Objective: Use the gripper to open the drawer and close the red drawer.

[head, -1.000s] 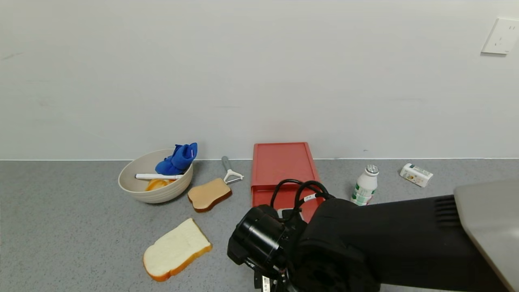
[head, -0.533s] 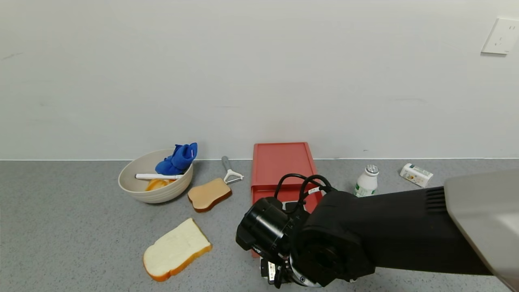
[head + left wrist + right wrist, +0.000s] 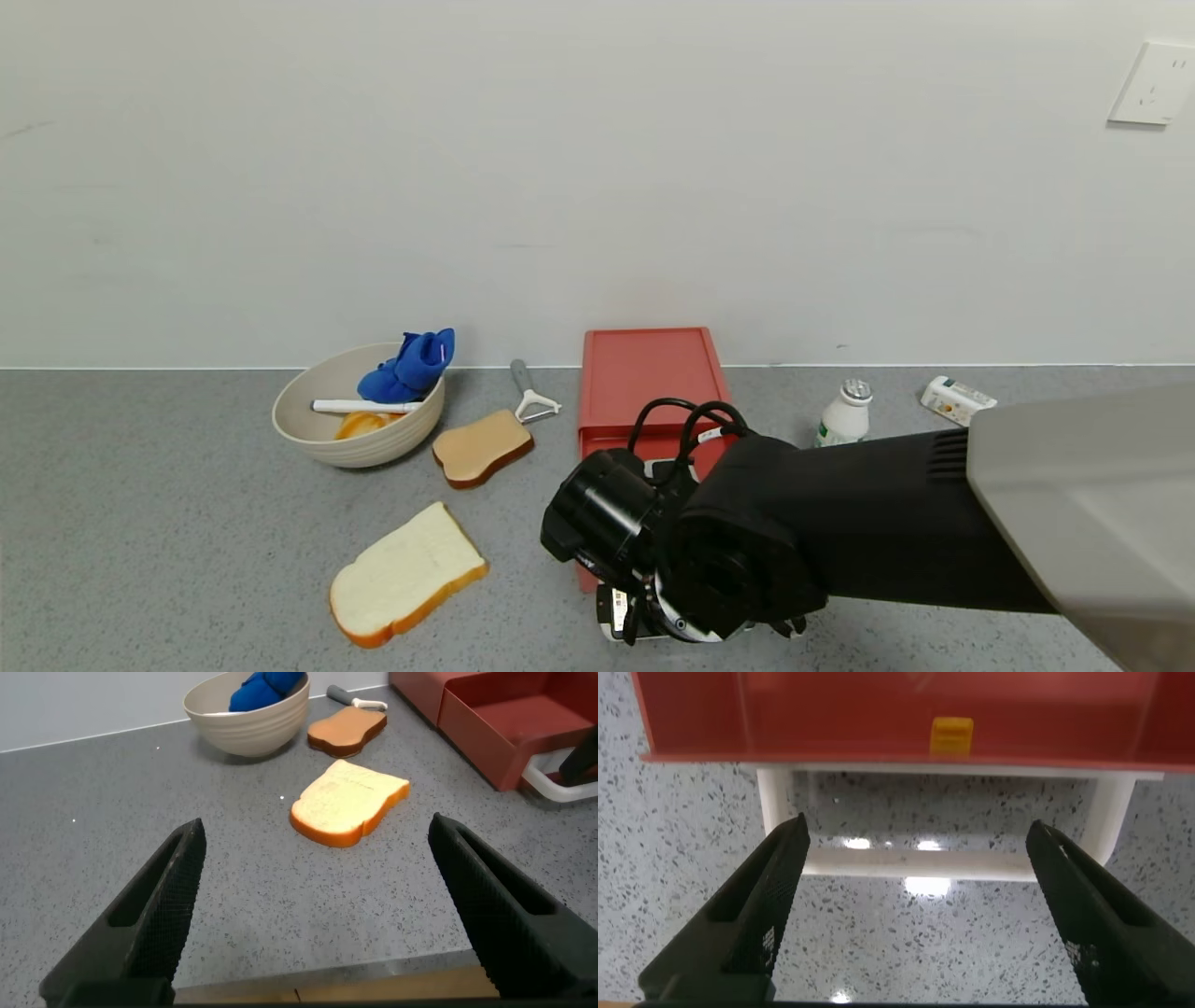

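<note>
Hovering just in front of the drawer [image 3: 651, 385], whose tray is pulled out, the right tool [image 3: 915, 915] gapes wide over the white handle [image 3: 945, 861], gripping nothing. The left tool [image 3: 327, 915], also wide open and empty, sits parked above the bench [image 3: 140, 523]. Counted: two bread slices, one bowl [image 3: 358, 417], one peeler [image 3: 530, 393], one bottle [image 3: 844, 412], one carton [image 3: 958, 401].

bowl [image 3: 358, 420] w/ blue cloth [image 3: 408, 366] | peeler [image 3: 532, 395] | 2 bread slices [image 3: 407, 573] | bottle [image 3: 843, 412] | carton [image 3: 958, 402]
</note>
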Tool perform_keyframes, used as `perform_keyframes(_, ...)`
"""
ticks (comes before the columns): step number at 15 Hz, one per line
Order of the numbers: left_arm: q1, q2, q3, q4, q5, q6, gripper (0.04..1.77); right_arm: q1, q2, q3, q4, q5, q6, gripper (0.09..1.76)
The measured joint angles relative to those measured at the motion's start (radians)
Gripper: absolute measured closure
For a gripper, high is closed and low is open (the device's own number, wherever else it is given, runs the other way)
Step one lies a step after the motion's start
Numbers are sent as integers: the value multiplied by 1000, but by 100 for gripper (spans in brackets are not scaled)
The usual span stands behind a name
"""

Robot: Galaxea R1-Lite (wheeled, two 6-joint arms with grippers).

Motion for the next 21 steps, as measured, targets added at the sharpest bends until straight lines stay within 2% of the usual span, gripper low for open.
perform_keyframes(21,0,0,0,0,0,0,9,-102,110,-223,-4,2,-145,14)
